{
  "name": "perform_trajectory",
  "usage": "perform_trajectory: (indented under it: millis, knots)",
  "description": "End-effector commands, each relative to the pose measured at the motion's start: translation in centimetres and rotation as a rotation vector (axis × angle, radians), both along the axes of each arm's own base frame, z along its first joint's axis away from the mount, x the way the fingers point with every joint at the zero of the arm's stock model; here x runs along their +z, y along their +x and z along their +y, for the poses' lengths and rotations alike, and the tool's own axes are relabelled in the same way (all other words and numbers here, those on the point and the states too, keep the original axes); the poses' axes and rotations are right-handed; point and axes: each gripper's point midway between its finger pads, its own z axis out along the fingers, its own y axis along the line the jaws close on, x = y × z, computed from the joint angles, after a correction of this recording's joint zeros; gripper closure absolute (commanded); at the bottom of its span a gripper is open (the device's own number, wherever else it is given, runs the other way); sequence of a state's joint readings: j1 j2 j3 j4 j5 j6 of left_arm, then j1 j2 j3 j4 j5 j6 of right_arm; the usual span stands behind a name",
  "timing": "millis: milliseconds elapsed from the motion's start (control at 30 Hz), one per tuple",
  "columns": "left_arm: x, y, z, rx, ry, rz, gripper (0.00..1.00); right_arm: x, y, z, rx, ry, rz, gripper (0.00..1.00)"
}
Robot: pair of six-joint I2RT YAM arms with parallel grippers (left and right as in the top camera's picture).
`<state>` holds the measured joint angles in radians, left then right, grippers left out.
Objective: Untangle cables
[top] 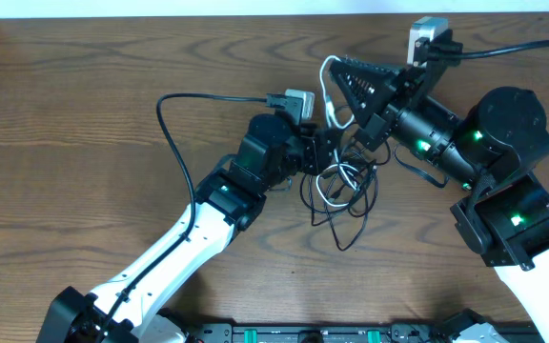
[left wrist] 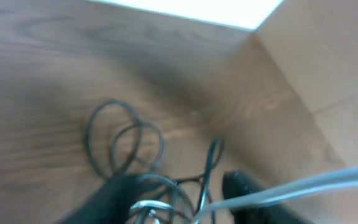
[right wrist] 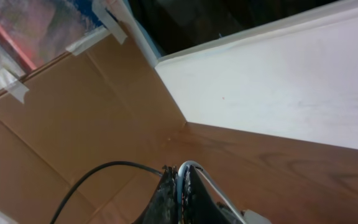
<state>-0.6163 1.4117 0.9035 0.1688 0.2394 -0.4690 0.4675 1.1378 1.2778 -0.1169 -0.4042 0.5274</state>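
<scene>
A tangle of thin black cables (top: 343,195) lies at the table's middle, with a white cable (top: 324,84) rising out of it in a loop. My right gripper (top: 335,65) is shut on the top of that white loop and holds it above the table; in the right wrist view the white cable (right wrist: 185,167) is pinched between the jaws (right wrist: 183,186). My left gripper (top: 325,157) sits low over the tangle. In the left wrist view its fingers (left wrist: 182,199) are apart, with black cable loops (left wrist: 126,140) and the taut white cable (left wrist: 303,186) between and ahead of them.
A thick black arm wire (top: 173,129) arcs over the table left of the left arm, and another (top: 513,45) runs off to the right. A cardboard wall (right wrist: 73,124) stands at the table's left edge and a white board (right wrist: 278,87) at its far edge.
</scene>
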Motion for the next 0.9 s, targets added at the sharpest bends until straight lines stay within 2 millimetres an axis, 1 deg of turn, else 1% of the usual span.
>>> perform_trajectory:
  millis: [0, 67, 100, 167, 200, 233, 300, 400, 500, 533, 600, 633, 700, 733, 767, 800, 867]
  knots:
    - [-0.5, 0.1, -0.1, 0.024, 0.02, -0.006, 0.56, 1.7, -0.8, -0.2, 0.019, 0.029, -0.021, 0.99]
    - [-0.9, 0.0, -0.5, 0.014, 0.026, 0.002, 0.57, 1.7, -0.9, -0.1, 0.028, 0.029, -0.02, 0.99]
    - [-1.1, -0.1, -0.7, 0.01, 0.028, 0.005, 0.61, 1.7, -0.9, 0.0, 0.031, 0.032, -0.016, 0.99]
    - [-1.4, -0.3, -0.9, 0.004, 0.033, 0.011, 0.74, 1.6, -1.0, 0.0, 0.034, 0.032, -0.014, 0.99]
    - [-1.4, -0.3, -0.9, 0.004, 0.034, 0.012, 0.78, 1.5, -1.0, 0.0, 0.033, 0.03, -0.01, 0.99]
    - [-1.5, -0.3, -0.9, 0.005, 0.036, 0.015, 0.81, 1.3, -1.0, 0.0, 0.033, 0.026, -0.003, 0.99]
    - [-1.5, -0.2, -0.8, 0.006, 0.035, 0.013, 0.92, 0.8, -0.8, -0.1, 0.021, 0.016, 0.018, 0.99]
    - [-1.3, 0.1, -0.4, 0.019, 0.033, 0.012, 0.92, -0.2, -0.2, -0.6, -0.02, -0.026, 0.028, 0.99]
    - [-0.7, 0.5, 0.6, 0.044, 0.025, 0.006, 0.92, -1.8, 0.9, -1.8, -0.118, -0.081, 0.067, 0.98]
    - [-0.2, 0.7, 1.1, 0.057, 0.016, 0.003, 0.92, -2.6, 1.4, -2.4, -0.164, -0.103, 0.087, 0.94]
    - [0.9, 0.9, 2.2, 0.088, -0.007, -0.001, 0.92, -4.3, 2.3, -4.1, -0.277, -0.149, 0.147, 0.79]
    - [1.7, 1.0, 2.9, 0.102, -0.016, -0.013, 0.92, -5.2, 2.6, -4.9, -0.326, -0.174, 0.174, 0.66]
    - [3.4, 1.0, 4.2, 0.129, -0.037, -0.044, 0.92, -7.3, 2.7, -6.3, -0.399, -0.221, 0.252, 0.47]
    - [4.3, 1.0, 4.8, 0.14, -0.046, -0.059, 0.92, -8.1, 2.6, -6.6, -0.412, -0.237, 0.285, 0.34]
    - [5.3, 0.9, 5.4, 0.152, -0.06, -0.08, 0.92, -9.1, 2.2, -6.8, -0.41, -0.262, 0.32, 0.24]
    - [6.3, 0.8, 6.0, 0.163, -0.074, -0.101, 0.92, -10.2, 1.9, -6.9, -0.407, -0.289, 0.356, 0.09]
    - [7.9, 0.4, 6.6, 0.172, -0.099, -0.134, 0.92, -12.2, 1.1, -6.9, -0.401, -0.327, 0.437, 0.08]
